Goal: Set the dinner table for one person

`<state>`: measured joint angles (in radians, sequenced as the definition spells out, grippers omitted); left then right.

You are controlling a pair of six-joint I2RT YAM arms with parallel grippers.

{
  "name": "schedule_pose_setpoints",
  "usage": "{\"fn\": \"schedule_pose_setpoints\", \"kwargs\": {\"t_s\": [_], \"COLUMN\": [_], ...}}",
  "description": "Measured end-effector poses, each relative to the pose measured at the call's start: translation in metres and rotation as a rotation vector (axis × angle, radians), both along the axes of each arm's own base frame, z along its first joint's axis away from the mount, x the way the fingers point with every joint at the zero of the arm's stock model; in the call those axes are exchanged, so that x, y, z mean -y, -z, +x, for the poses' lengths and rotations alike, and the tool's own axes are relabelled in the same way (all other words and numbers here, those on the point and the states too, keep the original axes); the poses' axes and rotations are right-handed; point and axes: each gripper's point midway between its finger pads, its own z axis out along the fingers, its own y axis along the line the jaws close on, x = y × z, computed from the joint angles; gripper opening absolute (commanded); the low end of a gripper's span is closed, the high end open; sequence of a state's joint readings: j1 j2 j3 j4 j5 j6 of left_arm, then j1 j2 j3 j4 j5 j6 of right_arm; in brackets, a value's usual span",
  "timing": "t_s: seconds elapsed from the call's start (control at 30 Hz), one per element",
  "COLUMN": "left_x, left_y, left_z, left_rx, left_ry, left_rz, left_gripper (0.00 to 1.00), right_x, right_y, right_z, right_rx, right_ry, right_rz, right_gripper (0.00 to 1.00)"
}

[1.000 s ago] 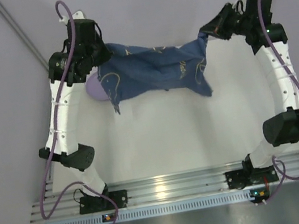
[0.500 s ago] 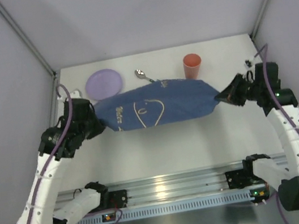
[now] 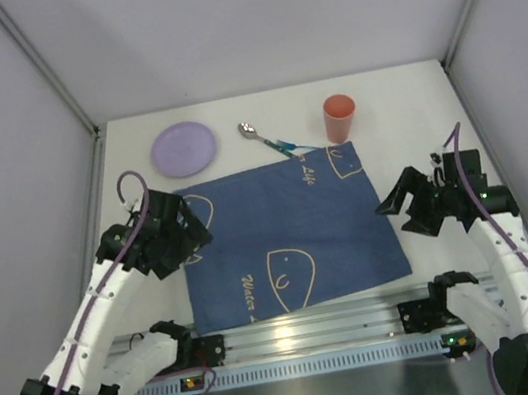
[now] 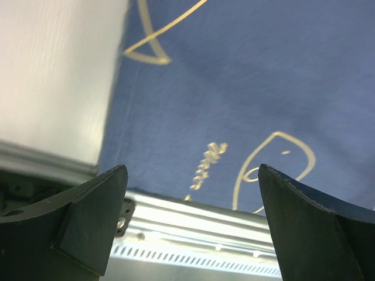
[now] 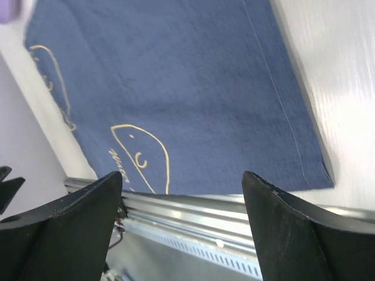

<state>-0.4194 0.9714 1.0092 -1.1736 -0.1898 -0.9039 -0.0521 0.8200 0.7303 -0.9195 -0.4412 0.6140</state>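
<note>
Left wrist and right wrist show our left gripper (image 4: pixel 193 172) and right gripper (image 5: pixel 183 175) spread open, empty, at opposite side edges of a flat blue fish-drawn cloth (image 3: pixel 289 224). We see it lying on the large white matte dinner table (image 3: pixel 415 132), with a lilac round plate (image 3: pixel 183 148), blue-handled metal spoon (image 3: pixel 259 135) and red cup (image 3: pixel 340 117) along its far side.

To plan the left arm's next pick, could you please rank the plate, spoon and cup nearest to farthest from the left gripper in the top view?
From the left gripper:
1. Purple plate, back left.
2. Spoon, back centre.
3. Orange cup, back right.
</note>
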Motion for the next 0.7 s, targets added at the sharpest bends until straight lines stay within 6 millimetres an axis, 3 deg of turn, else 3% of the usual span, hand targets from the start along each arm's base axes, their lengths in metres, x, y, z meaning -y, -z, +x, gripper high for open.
{"fn": "schedule_pose_setpoints", "kwargs": {"t_s": [0.07, 0.13, 0.17, 0.27, 0.37, 0.47, 0.6, 0.7], "left_x": [0.007, 0.018, 0.023, 0.041, 0.054, 0.059, 0.064, 0.078], "left_y": [-0.016, -0.018, -0.012, 0.022, 0.071, 0.095, 0.091, 0.072], "left_z": [0.017, 0.034, 0.041, 0.064, 0.075, 0.079, 0.095, 0.131], "left_rx": [0.059, 0.083, 0.073, 0.009, -0.103, -0.158, -0.143, -0.080], "left_ry": [0.014, 0.045, 0.063, 0.117, 0.156, 0.175, 0.197, 0.216], "left_rz": [-0.020, -0.037, -0.039, -0.040, -0.030, -0.024, -0.019, -0.028], "left_gripper": [0.98, 0.98, 0.98, 0.95, 0.93, 0.94, 0.94, 0.91], "right_x": [-0.001, -0.005, -0.008, -0.020, -0.042, -0.066, -0.081, -0.074], "right_y": [-0.018, -0.030, -0.033, -0.024, 0.008, 0.059, 0.116, 0.123], "right_z": [0.010, 0.024, 0.034, 0.064, 0.094, 0.111, 0.117, 0.114], "right_rx": [0.064, 0.120, 0.145, 0.153, 0.090, -0.027, -0.145, -0.163], "right_ry": [-0.008, -0.024, -0.034, -0.065, -0.116, -0.182, -0.228, -0.215], "right_rz": [-0.001, 0.014, 0.027, 0.074, 0.114, 0.128, 0.112, 0.109], "right_gripper": [0.81, 0.73, 0.46, 0.00, 0.00, 0.00, 0.00, 0.00]}}
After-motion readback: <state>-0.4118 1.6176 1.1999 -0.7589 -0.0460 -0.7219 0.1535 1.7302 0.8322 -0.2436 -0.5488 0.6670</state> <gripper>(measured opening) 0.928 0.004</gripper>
